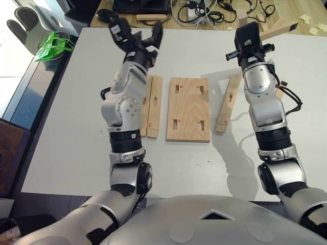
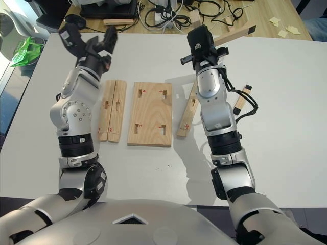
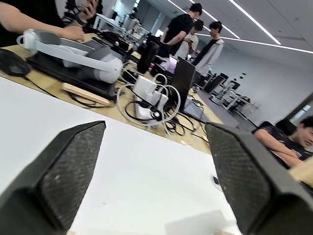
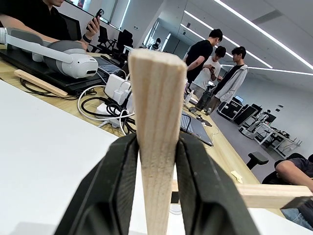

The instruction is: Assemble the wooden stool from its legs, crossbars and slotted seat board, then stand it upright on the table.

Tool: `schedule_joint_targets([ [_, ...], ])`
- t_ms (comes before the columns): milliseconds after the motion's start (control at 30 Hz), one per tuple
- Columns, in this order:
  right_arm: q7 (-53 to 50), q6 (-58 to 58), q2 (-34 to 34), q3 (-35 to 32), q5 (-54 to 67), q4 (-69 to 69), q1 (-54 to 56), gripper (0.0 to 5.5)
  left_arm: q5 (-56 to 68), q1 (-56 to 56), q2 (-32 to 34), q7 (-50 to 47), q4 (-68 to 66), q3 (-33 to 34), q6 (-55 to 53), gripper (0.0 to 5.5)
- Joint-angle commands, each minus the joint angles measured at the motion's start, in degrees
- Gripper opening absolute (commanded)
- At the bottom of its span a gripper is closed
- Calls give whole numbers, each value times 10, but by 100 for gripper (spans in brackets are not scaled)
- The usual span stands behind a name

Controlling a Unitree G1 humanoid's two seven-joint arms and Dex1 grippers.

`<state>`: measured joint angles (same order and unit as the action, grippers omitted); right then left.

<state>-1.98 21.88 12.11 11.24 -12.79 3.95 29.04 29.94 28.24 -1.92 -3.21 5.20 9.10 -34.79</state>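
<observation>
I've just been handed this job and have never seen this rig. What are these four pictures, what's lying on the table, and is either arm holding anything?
You are driving a humanoid robot with two arms, each ending in two-finger jaws. The two wide pictures come from the cameras in its head, looking down over the arms at a white table. The robot's left arm shows on the left, its right arm on the right. The other two pictures come from a camera on each wrist, looking out between that arm's jaws.

On the table lie a seat board with four slots, two slotted bars side by side on its left, one slotted bar on its right, and a short stick farther right.

The left jaws stand open and empty. The right jaws are shut on a wooden piece, raised above the table. A crossbar is already joined to that piece.
</observation>
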Motion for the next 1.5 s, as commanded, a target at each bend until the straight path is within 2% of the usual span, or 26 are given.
schedule_joint_targets([
  [33,7,-19,4,4,-17,7,1,103,10,9,-11,-2,33,-20,-40,377],
  [233,12,-58,11,29,-53,23,4,103,40,29,-26,8,57,-25,-77,377],
  [400,14,-134,37,78,-120,44,9,103,88,47,-60,-9,55,-3,-106,377],
  [567,7,-183,45,101,-166,58,15,103,105,39,-55,3,65,-19,-134,377],
  [1167,12,-260,21,119,-214,70,29,103,98,35,-64,-5,62,-31,-145,377],
  [1500,-12,-246,13,96,-230,68,31,103,95,35,-72,-38,50,-14,-132,377],
])
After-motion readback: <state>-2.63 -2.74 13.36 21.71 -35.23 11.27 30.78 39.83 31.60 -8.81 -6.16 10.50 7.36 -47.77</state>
